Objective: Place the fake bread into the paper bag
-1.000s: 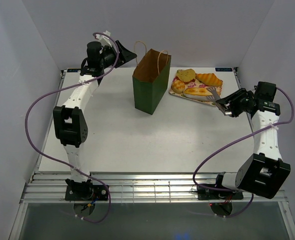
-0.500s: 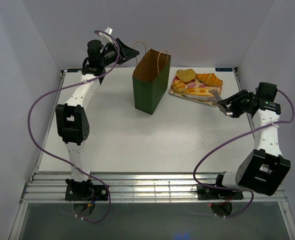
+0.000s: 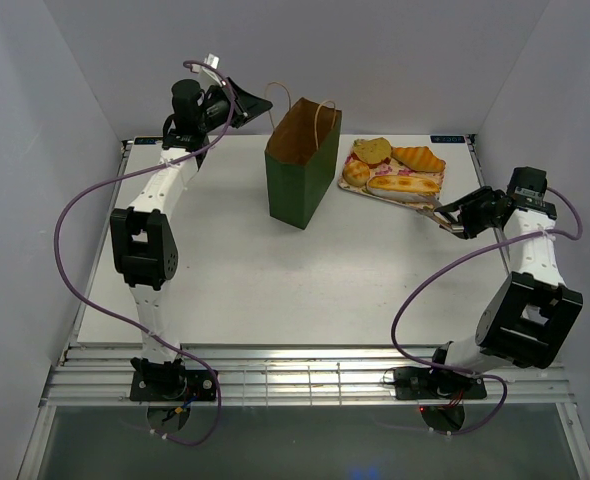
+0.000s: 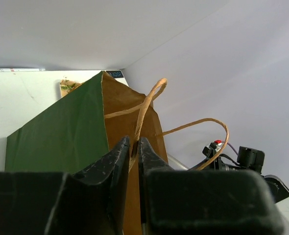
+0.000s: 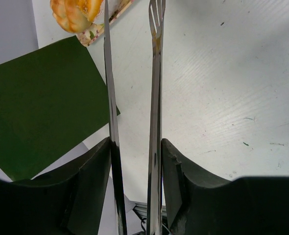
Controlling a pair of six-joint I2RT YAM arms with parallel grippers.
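Pinching one tan handle [image 4: 145,105], the jaws of the left gripper [image 4: 133,149] are holding the paper bag [image 3: 297,178] upright near the desk's [image 3: 275,290] far edge. The jaws of the right gripper [image 5: 134,147] are clasping spread tongs [image 5: 156,73] near the fake bread [image 3: 403,184] at the far right corner. The bread is likely light, rigid and slick, and best gripped mid-loaf.

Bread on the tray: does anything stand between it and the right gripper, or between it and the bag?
Nothing visible. The right gripper holds tongs whose tips lie at the tray edge beside the bread. Only table surface lies between tray and bag, whose top is open.
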